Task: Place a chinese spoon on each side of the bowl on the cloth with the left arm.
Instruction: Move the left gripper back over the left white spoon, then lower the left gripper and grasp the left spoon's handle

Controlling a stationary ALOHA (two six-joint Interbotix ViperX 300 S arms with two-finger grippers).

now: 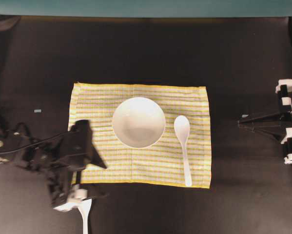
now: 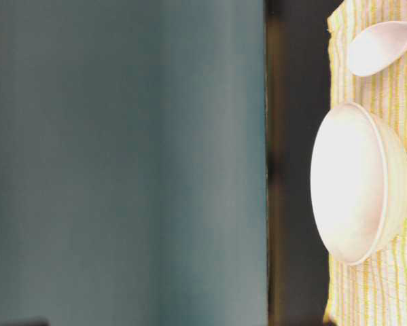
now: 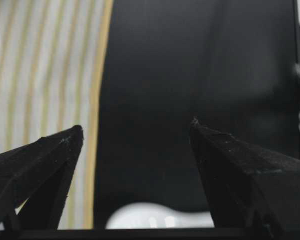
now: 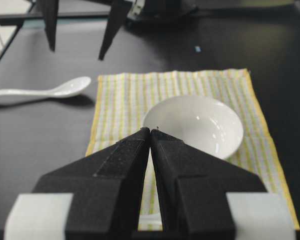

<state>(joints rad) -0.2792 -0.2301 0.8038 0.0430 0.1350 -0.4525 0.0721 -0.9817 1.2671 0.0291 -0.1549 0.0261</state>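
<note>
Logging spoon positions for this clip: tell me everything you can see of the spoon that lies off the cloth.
The second spoon is glossy white, ceramic-looking, with an oval scoop and a long slim handle. It lies flat on the black table, off the cloth, just past the cloth's front edge, near its front left corner. The left pincer hangs above it, open, not touching. In the overhead view the arm covers its scoop.

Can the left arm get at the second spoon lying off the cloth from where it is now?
Probably yes. The left gripper is open, with the loose spoon lying alone on the bare black table beside the cloth. Nothing stands between them, though the arm partly covers the spoon from overhead.
</note>
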